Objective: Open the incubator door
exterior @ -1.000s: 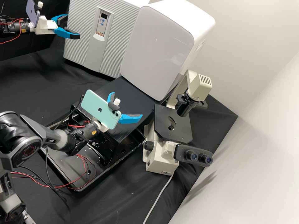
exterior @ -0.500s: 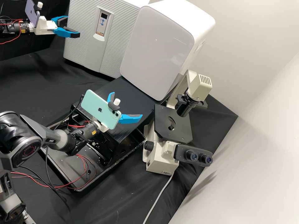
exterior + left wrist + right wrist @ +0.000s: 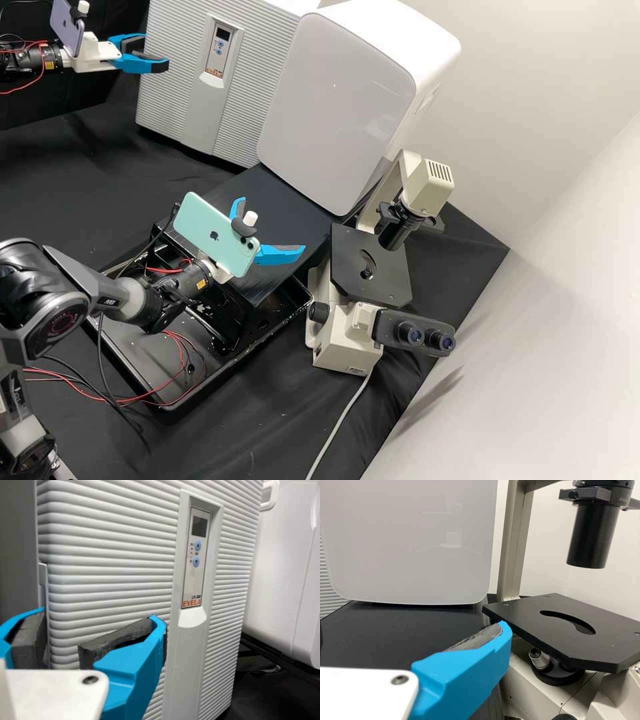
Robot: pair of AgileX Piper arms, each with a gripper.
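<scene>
Grey incubator (image 3: 112, 580) bears orange lettering (image 3: 191, 603).

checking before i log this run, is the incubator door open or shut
Shut, it appears: in the high view the incubator door sits flush, no gap showing along its visible edges.
</scene>
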